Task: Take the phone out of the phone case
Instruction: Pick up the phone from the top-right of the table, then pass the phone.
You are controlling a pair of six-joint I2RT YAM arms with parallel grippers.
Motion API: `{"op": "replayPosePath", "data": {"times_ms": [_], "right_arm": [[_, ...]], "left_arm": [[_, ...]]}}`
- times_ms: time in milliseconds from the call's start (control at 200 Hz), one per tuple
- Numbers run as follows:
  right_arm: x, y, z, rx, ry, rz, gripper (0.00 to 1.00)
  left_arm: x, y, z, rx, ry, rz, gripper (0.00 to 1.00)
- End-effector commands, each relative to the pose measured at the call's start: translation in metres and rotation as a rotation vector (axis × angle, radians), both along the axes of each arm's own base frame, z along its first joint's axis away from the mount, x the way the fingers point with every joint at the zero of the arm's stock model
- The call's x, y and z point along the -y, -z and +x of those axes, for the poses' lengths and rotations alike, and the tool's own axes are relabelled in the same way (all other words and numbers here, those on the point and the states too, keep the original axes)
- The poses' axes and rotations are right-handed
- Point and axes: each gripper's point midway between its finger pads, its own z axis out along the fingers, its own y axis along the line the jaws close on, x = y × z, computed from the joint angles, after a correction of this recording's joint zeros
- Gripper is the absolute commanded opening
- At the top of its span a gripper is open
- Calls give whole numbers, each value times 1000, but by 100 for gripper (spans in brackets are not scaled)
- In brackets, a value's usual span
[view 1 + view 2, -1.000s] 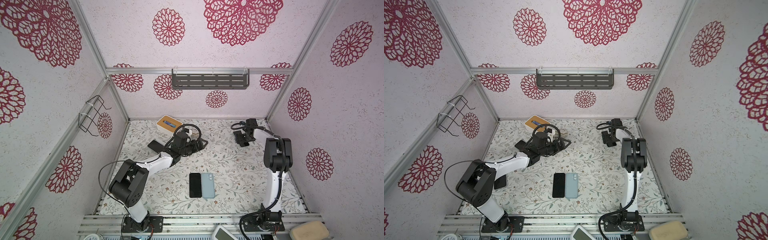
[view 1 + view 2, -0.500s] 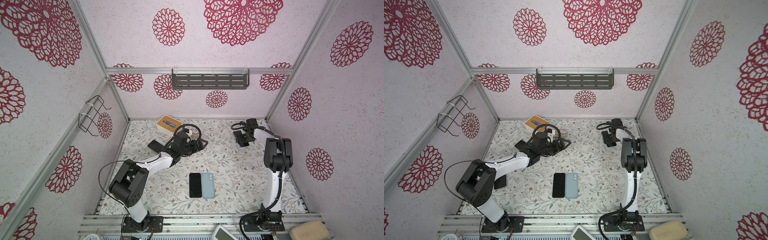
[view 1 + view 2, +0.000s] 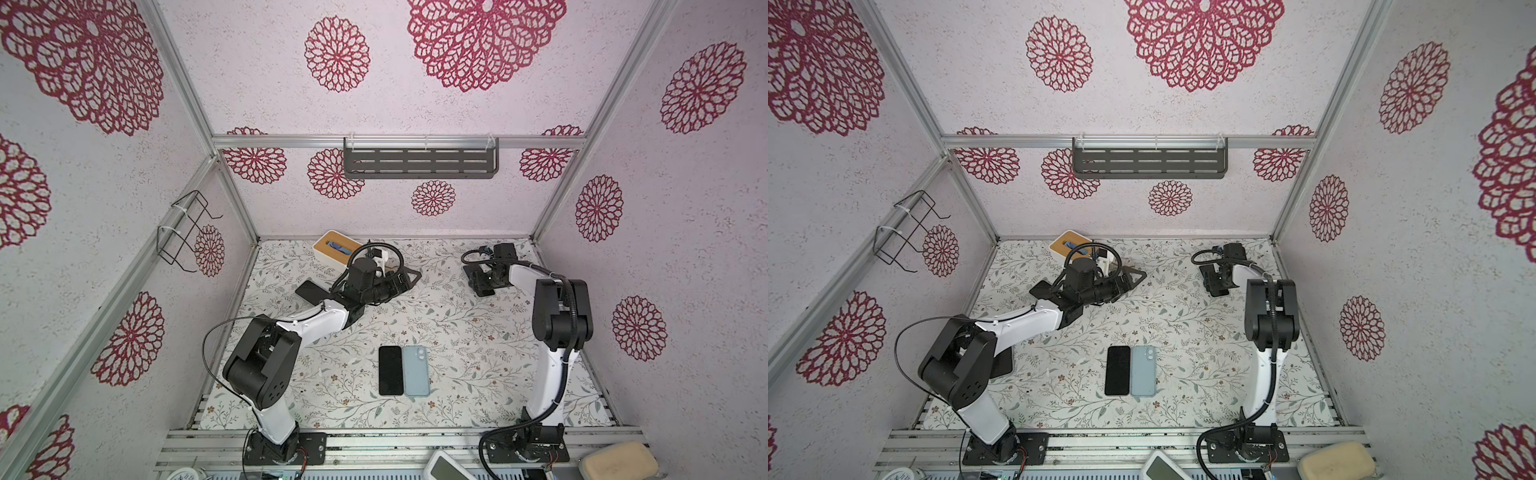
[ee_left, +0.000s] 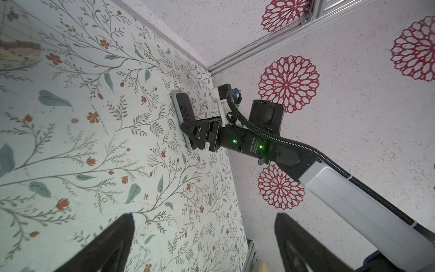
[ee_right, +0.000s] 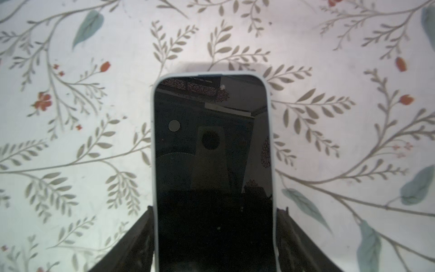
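Black right gripper [image 5: 215, 209] snug astride cased phone [image 5: 213, 141]

A robot test booth in a lab, dressed up to look homely. Bare aluminium posts [image 3: 193, 108] frame walls [image 3: 395, 108] papered with red flower medallions, and the surface [image 3: 457, 332] is covered in a leafy floral print. Two white-and-black robot arms, the left [image 3: 316, 320] and the right [image 3: 548, 374], are bolted to a metal rail [image 3: 395, 442] along the front edge, cables trailing from their bases. A grey slotted shelf [image 3: 419, 162] and a wire rack [image 3: 183, 232] hang from the frame.
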Motion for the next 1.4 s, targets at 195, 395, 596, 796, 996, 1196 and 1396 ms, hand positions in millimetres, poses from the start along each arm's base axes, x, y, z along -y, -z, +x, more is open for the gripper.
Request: {"op": "replayPosePath", "data": {"times_ms": [195, 395, 596, 796, 996, 1196, 1396], "right_arm": [[-80, -21, -33, 1, -125, 233, 40], [-118, -42, -49, 47, -197, 368, 40], [-153, -60, -66, 75, -265, 489, 38], [-176, -67, -82, 87, -324, 537, 38], [-190, -71, -96, 89, -362, 564, 37], [-200, -76, -106, 96, -393, 608, 36], [-213, -81, -116, 84, -443, 636, 35]], "left_arm": [[8, 10, 13, -37, -8, -86, 97], [12, 31, 16, -96, -25, -97, 98], [10, 54, 20, -170, -58, -103, 98], [2, 80, 22, -259, -119, -71, 98], [2, 97, 24, -306, -136, -73, 97], [2, 105, 25, -338, -147, -83, 93], [4, 107, 29, -340, -152, -113, 87]]}}
